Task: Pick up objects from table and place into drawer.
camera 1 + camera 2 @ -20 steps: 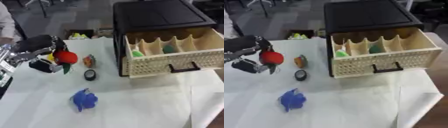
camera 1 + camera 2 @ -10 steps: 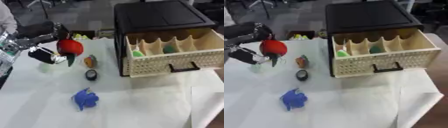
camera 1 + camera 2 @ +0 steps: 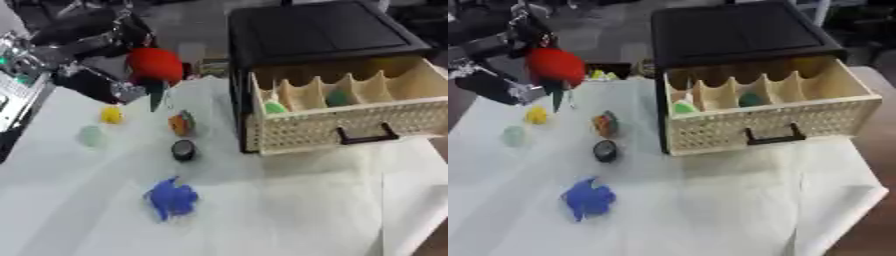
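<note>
Item in hand: red ball-shaped toy (image 3: 156,66) with a dark green tail hanging below. I am holding it in my left hand (image 3: 92,37), fingers curling round its upper side, lifted above the white cloth (image 3: 289,200), left of the open drawer (image 3: 350,117). It is looking soft and light, probably squashy; I am judging the round body the best hold, not the dangling tail. Lying on the cloth: yellow piece (image 3: 111,115), pale green piece (image 3: 90,135), orange piece (image 3: 180,123), black disc (image 3: 183,149), blue crumpled toy (image 3: 171,197). My right hand is showing nowhere.
</note>
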